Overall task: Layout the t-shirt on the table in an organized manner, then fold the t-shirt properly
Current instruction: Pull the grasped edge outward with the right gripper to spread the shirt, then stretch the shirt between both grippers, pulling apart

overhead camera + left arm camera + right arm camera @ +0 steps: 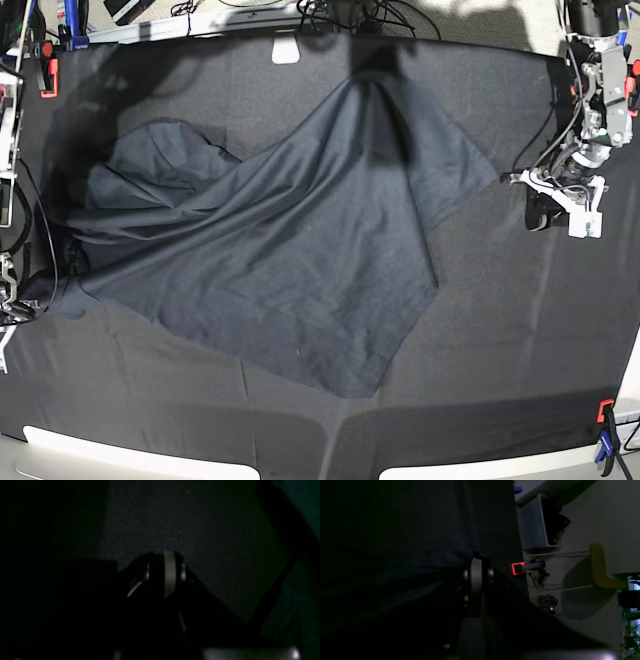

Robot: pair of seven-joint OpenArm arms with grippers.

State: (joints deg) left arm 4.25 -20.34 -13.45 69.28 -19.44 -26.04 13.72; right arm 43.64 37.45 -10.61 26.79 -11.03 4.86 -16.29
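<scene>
The dark grey t-shirt (300, 250) lies spread but skewed across the middle of the table (500, 350), bunched in folds at its left side. My right gripper (477, 555) sits at that left edge, its tips against a fold of the t-shirt (407, 562). The jaws stand very close together, and the dim view hides whether cloth is pinched. In the base view it is a dark shape (65, 255). My left gripper (540, 210) hovers over bare table to the right of the shirt. In its own dim view the left gripper (165, 555) holds nothing and its jaw gap is unclear.
A red clamp (517, 568) grips the table edge near my right gripper. Past that edge stand a grey bin (535, 525) and a yellow chair (597, 565). More clamps sit at the corners (47, 78) (603, 410). Cables run along the back rim (350, 10).
</scene>
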